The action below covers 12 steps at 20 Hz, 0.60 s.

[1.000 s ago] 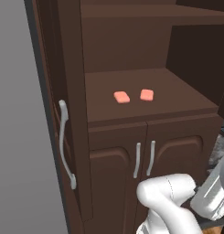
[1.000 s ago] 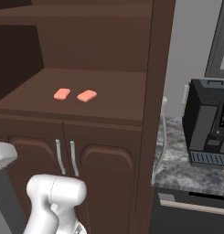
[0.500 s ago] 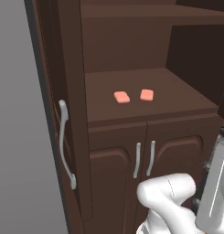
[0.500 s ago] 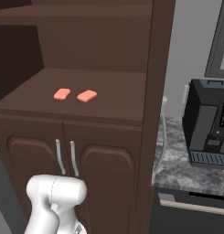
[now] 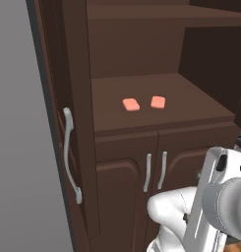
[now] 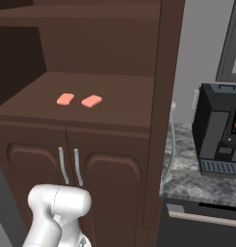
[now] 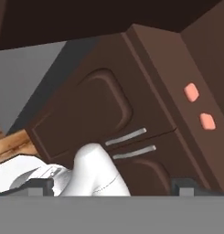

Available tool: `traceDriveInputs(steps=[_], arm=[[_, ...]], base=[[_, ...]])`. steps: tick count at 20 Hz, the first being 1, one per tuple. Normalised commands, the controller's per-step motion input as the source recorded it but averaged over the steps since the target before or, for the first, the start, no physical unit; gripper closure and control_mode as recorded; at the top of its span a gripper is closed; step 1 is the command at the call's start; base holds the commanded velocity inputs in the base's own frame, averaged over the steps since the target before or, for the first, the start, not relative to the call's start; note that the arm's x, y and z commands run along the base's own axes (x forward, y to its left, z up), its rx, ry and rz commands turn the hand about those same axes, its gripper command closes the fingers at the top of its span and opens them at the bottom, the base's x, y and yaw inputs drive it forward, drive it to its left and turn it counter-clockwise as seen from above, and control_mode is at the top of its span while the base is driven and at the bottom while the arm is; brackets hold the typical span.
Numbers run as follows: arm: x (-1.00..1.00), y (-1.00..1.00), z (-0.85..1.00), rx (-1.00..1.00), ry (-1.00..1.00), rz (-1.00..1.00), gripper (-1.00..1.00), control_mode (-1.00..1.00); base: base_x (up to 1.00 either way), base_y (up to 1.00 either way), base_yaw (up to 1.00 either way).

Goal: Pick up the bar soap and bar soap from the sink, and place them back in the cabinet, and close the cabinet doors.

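Flat, even rendered light, no glare. The cabinet [image 5: 141, 59] recess darkens toward two o'clock. Edges look soft and slightly blurred, without distortion.

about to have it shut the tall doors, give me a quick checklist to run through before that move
1. Both soaps on the shelf: ok. The left bar soap and right bar soap lie side by side, apart, on the cabinet shelf.
2. Soaps clear of the shelf's front edge: ok, both sit back from it.
3. Left tall door open, its handle free: ok.
4. Right tall door: open, edge-on in the right base view: ok.
5. Lower arched doors shut: ok.
6. End effector empty: ok, nothing between the tips; open or shut: cannot tell.
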Motion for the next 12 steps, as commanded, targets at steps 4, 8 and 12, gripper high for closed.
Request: traceDriveInputs(steps=[4, 8, 12], arm=[[-0.1, 0.17, 0.0, -0.14, -0.16, 0.0, -1.0, -1.0], [-0.07, 0.16, 0.0, -0.14, -0.16, 0.01, -1.0, -1.0], [0.0, 0.24, 0.0, -0.13, -0.1, 0.05, -1.0, -1.0]], base=[[0.0, 0.0, 0.0], [0.0, 0.0, 0.0], [0.0, 0.0, 0.0]])
